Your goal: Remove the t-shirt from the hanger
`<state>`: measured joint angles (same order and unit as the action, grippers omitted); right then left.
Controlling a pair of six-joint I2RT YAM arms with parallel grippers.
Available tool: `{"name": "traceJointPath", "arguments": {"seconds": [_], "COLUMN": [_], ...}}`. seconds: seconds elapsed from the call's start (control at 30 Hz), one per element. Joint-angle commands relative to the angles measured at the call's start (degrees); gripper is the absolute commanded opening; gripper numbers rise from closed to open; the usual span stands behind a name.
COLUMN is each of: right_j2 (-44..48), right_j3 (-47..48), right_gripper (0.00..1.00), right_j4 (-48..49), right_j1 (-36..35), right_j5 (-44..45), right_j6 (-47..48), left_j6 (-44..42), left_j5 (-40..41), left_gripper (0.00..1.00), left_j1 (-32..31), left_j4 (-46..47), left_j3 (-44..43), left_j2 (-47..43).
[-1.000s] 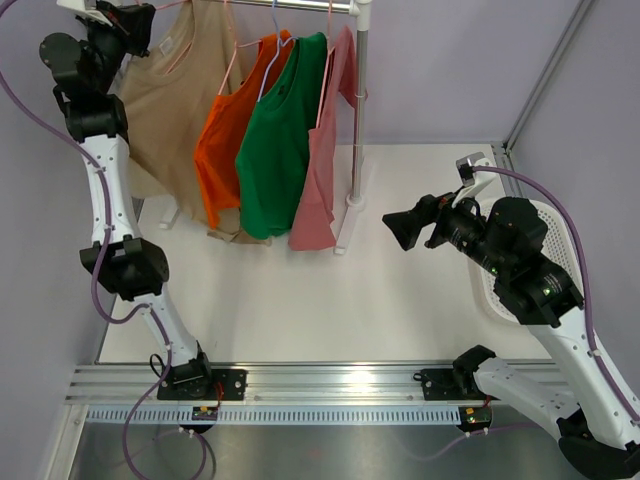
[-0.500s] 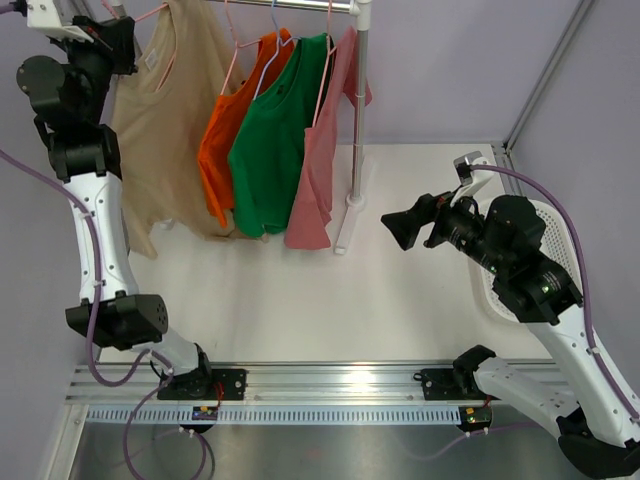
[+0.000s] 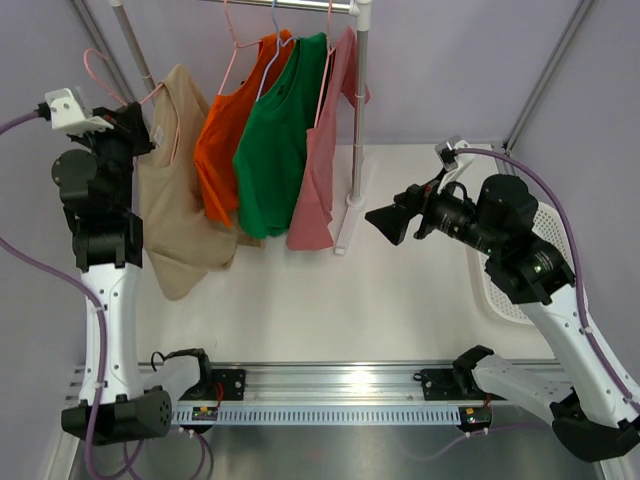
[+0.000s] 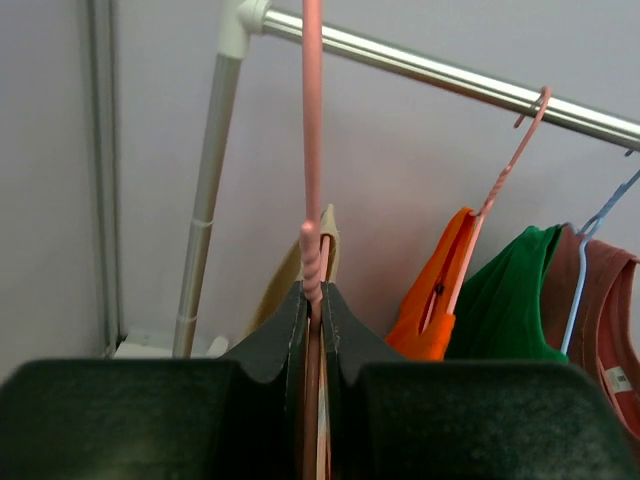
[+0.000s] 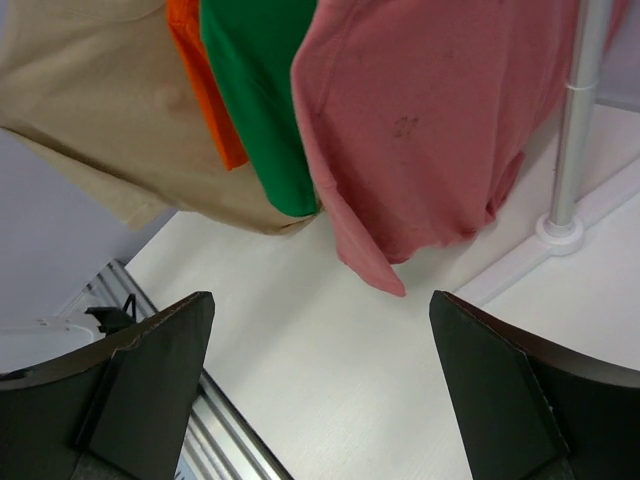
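Note:
A beige t-shirt [image 3: 180, 205] hangs on a pink hanger [image 3: 98, 68] that is off the rail, left of the rack. My left gripper [image 3: 138, 128] is shut on the hanger's neck just under the hook. In the left wrist view the jaws [image 4: 313, 295] pinch the pink hanger [image 4: 312, 150], and a strip of beige t-shirt [image 4: 280, 290] shows behind them. My right gripper [image 3: 385, 225] stands open above the table, right of the rack and apart from the shirt. The right wrist view shows its wide-open jaws [image 5: 320, 296] with only bare table between them, and the beige t-shirt [image 5: 100, 110] at the upper left.
An orange shirt [image 3: 220, 140], a green shirt [image 3: 275, 140] and a pink shirt [image 3: 320, 170] hang on the rail [image 3: 290, 5]. The rack's right post [image 3: 358, 110] stands on its base at mid-table. A white basket [image 3: 500, 290] sits at the right edge.
My left arm has come down and away from the rail, carrying the hanger and beige t-shirt lower and toward the front of the table. The right gripper has shifted slightly left, still open.

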<state>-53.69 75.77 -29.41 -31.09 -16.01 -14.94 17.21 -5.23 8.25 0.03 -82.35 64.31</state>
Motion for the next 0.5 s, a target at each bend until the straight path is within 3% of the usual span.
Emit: {"name": "traceJointPath", "arguments": {"seconds": [0.0,0.13,0.3,0.47], "right_j2": [-2.5,-5.8,-8.4,-12.0], "right_j3": [1.9,-1.1,0.3,1.7], "right_gripper": [0.99,0.99,1.00,0.99], "right_j4": [3.3,9.0,8.0,10.4], "right_j1": [-0.5,-1.2,-6.9,-15.4], "right_j5": [-10.1,-19.0,-14.1,-10.2], "right_j6": [-0.5,-2.9,1.9,6.2], "left_j6": [0.3,0.6,0.7,0.6], "left_j5": [11.1,18.0,30.4,43.4], "left_gripper": [0.00,0.00,0.00,0.00], "left_j1": [-1.5,-3.8,-6.5,-10.2], "left_j4": [2.2,0.1,-5.6,-11.4], "left_j3": [8.0,15.7,16.5,10.9], "left_j2": [-8.5,-16.0,-16.6,-11.3]}}
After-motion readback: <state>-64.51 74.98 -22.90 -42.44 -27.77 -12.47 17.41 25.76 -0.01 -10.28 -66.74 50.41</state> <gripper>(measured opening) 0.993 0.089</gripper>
